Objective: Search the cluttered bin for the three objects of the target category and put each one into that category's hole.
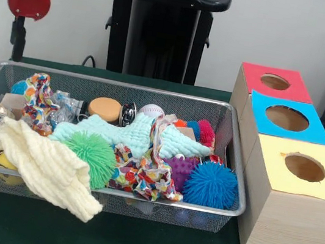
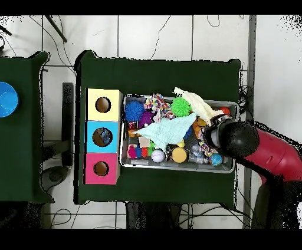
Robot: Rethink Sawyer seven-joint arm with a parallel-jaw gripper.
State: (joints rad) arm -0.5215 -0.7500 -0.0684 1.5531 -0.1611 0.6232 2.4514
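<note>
Wire bin [image 1: 236,171] on tabletop [image 1: 131,241] still crowded: spiky balls, cloths, baseball [image 1: 152,110]. Target category unclear. Three boxes beside bin; red hole [image 1: 287,118], yellow hole [image 1: 304,167] show nothing deposited, blue hole shows something inside. Arm [image 2: 239,140] over bin end; claw state cannot tell. Sorting apparently begun.

bin [image 1: 235,189] | wire mesh, heaped (cloths, spiky balls) | boxes [image 1: 289,198] beside: red, blue, yellow holes
</note>
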